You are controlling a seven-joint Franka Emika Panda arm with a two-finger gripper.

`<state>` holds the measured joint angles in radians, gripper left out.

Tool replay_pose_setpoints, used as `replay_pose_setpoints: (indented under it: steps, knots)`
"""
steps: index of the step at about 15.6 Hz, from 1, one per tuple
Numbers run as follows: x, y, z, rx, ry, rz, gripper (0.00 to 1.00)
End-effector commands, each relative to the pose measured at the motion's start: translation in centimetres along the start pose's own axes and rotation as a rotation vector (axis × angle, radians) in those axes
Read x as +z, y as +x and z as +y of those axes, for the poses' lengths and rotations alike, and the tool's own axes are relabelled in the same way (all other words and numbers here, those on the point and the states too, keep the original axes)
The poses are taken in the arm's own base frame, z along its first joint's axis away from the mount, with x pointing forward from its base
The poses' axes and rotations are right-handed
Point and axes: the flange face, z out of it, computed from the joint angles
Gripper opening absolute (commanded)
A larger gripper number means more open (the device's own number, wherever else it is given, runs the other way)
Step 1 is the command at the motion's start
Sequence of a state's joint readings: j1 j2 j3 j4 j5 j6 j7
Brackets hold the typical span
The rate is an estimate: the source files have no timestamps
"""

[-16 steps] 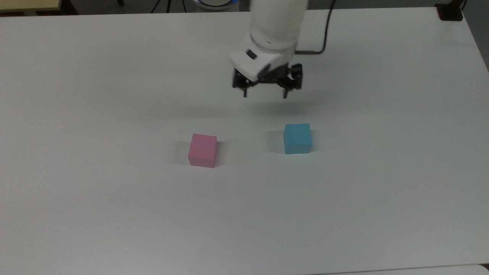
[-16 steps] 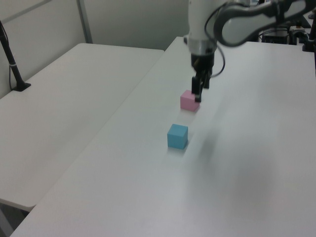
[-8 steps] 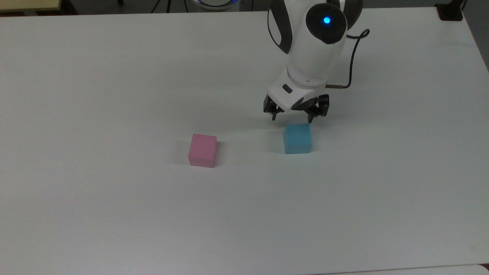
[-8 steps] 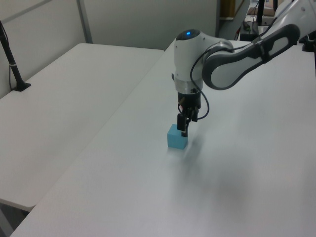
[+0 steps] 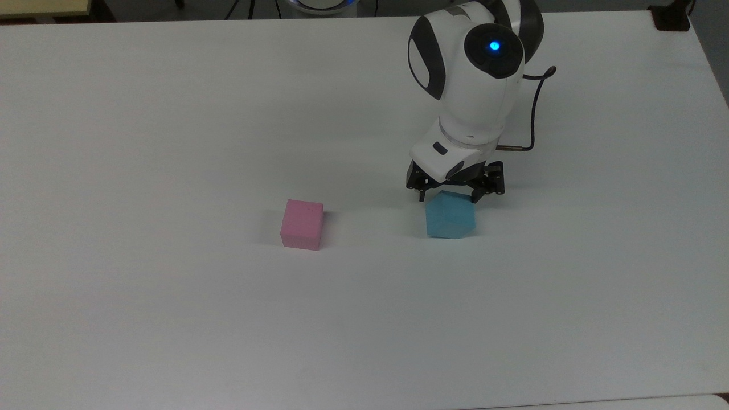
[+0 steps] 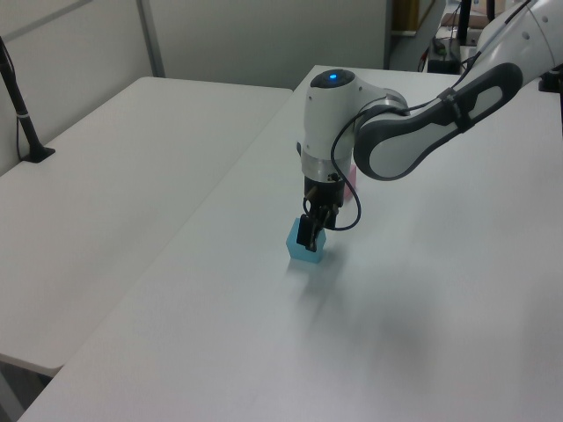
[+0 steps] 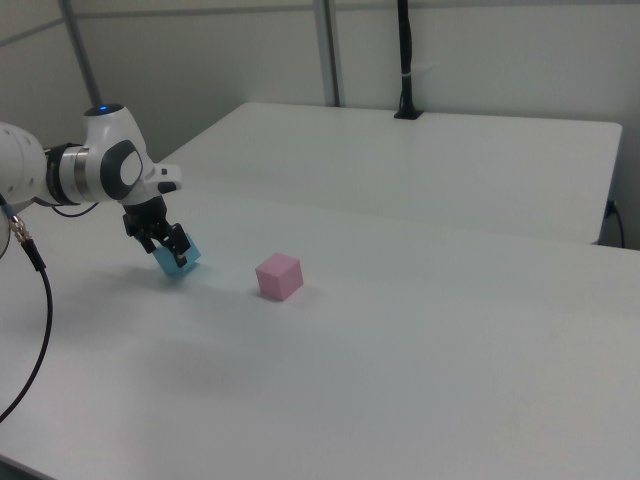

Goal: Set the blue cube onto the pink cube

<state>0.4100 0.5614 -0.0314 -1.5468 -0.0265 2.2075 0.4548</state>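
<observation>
Table (image 5: 171, 313): white, matte, wide; a second white table (image 7: 480, 160) adjoins it on the far side in the right view.

Arm (image 5: 472, 85): Panda, wrist bent down over the work area, blue status light on top. Cable trails off its side.

Gripper (image 5: 453, 196): low, at the blue cube, fingers straddling its upper part, one on each side in the top view. Fingers (image 5: 421, 191) are spread about as wide as the cube; whether they press on it or merely bracket it cannot be told for sure. Judged: closing on it, or only just in contact.

Blue cube (image 5: 450, 215): on the table, on the top view's right. It looks tilted, one edge raised, in the right view (image 7: 178, 258) and turned in the left view (image 6: 303, 242), so probably nudged by the fingers or just lifting.

Pink cube (image 5: 302, 224): flat on the table, on the top view's left of the blue cube, well apart from it, nothing on top.

Progress: early. Approach done; grasp under way, not confirmed. Left: secure grip, lift, carry across to the pink cube, align faces, set down, release. Risk, as judged: a skewed cube in the grip would land crooked on the pink one.
</observation>
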Motion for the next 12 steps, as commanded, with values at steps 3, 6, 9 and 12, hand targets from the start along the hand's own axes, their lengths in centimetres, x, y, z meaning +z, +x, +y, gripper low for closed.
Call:
replay_pose_setpoints:
  steps: [3,6,9,12]
  knots:
    - [-4.0,0.4,1.6,-0.031,-0.027,-0.010,1.00]
    - [-4.5,0.6,1.5,-0.037,-0.027,0.003,1.00]
    - [-3.0,1.5,1.4,-0.045,-0.032,0.013,1.00]
    - [-2.9,3.1,4.0,-0.236,-0.061,0.042,1.00]
